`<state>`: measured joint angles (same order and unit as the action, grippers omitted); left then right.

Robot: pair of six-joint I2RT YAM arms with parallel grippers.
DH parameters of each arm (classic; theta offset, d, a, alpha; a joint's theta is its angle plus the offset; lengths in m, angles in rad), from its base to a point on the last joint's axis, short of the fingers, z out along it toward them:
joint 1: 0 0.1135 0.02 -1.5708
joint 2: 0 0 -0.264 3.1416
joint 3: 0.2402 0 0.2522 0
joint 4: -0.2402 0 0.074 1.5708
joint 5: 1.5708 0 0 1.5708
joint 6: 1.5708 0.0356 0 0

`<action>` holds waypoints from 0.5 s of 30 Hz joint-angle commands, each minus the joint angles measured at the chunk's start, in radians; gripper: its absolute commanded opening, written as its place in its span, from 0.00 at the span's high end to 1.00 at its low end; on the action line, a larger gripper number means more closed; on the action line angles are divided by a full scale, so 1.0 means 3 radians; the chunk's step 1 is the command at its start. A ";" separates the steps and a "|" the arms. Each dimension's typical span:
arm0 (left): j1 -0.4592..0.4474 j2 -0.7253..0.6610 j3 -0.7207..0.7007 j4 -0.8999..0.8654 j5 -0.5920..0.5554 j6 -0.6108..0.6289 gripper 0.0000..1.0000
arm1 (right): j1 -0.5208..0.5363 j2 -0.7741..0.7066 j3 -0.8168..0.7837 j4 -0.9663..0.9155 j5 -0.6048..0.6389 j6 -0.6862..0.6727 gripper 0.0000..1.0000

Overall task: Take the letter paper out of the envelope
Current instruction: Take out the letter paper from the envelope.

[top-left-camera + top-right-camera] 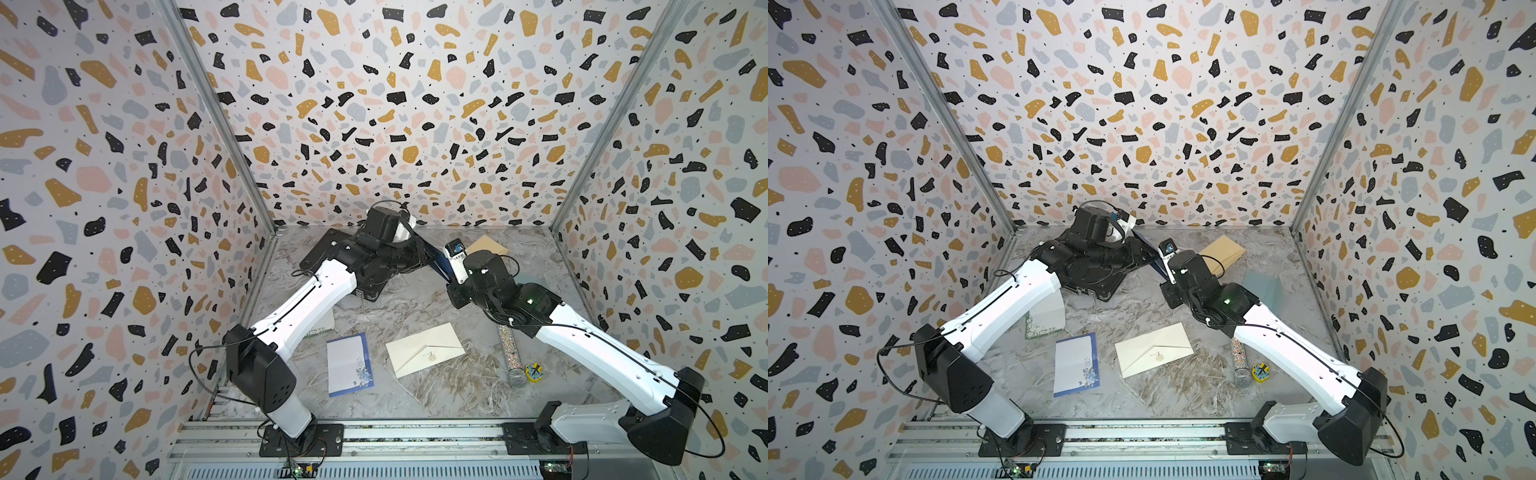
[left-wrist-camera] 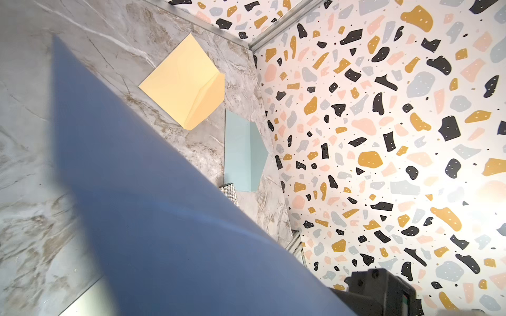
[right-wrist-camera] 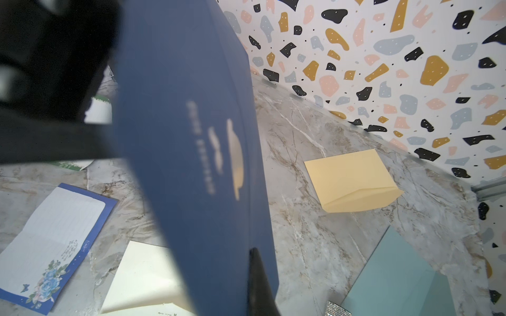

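Item, envelope point(image 1: 434, 259): dark blue with a gold print, held tilted clear of the table point(image 1: 415, 395) toward 12 o'clock, between the two arms. Item, right gripper point(image 1: 445, 275): closed on the envelope's lower end; the right wrist view shows one dark finger point(image 3: 258, 276) pressed to its face. Item, left gripper point(image 1: 411, 235): at the envelope's upper end. Its wrist view is partly covered by the blurred blue face and shows no jaws, so we cannot tell whether it is open, closed or touching. Item, letter paper: we see none showing at any visible edge of the envelope, and we judge it to be inside still. Other stock on the table: a tan envelope point(image 1: 486, 245) at 1 o'clock, a teal one point(image 1: 1262, 286) at 3, a cream one point(image 1: 424, 349) lying closed near 6, a blue-edged sheet point(image 1: 349, 365) at 7, a green-edged sheet point(image 1: 1042, 324) under the left arm at 9, and a glitter microphone point(image 1: 513, 353) at 5. We cannot tell which envelopes the loose sheets belong to. Progress, as we judge it: the envelope is lifted and secured; finding the opening, gripping the sheet and drawing it out all remain.
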<state>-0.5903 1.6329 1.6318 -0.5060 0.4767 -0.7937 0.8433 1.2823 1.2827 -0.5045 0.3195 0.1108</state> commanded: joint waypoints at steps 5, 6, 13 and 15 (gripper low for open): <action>0.0015 0.0064 0.0109 -0.0301 -0.0243 0.0147 0.67 | 0.0268 -0.0092 0.0123 0.0152 0.0494 -0.0223 1.00; 0.0014 0.0064 0.0109 -0.0311 -0.0249 0.0145 0.67 | 0.0294 -0.0095 0.0121 0.0162 0.0521 -0.0234 1.00; 0.0015 0.0069 0.0108 -0.0376 -0.0282 0.0166 0.77 | 0.0415 -0.0068 0.0122 0.0215 0.0650 -0.0251 1.00; 0.0015 0.0057 0.0104 -0.0369 -0.0305 0.0162 0.83 | 0.0428 -0.0049 0.0139 0.0199 0.0667 -0.0257 1.00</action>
<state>-0.5903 1.6363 1.6371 -0.5858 0.4175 -0.7677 0.9569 1.2823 1.2827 -0.5011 0.4896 0.0513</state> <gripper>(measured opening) 0.187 0.046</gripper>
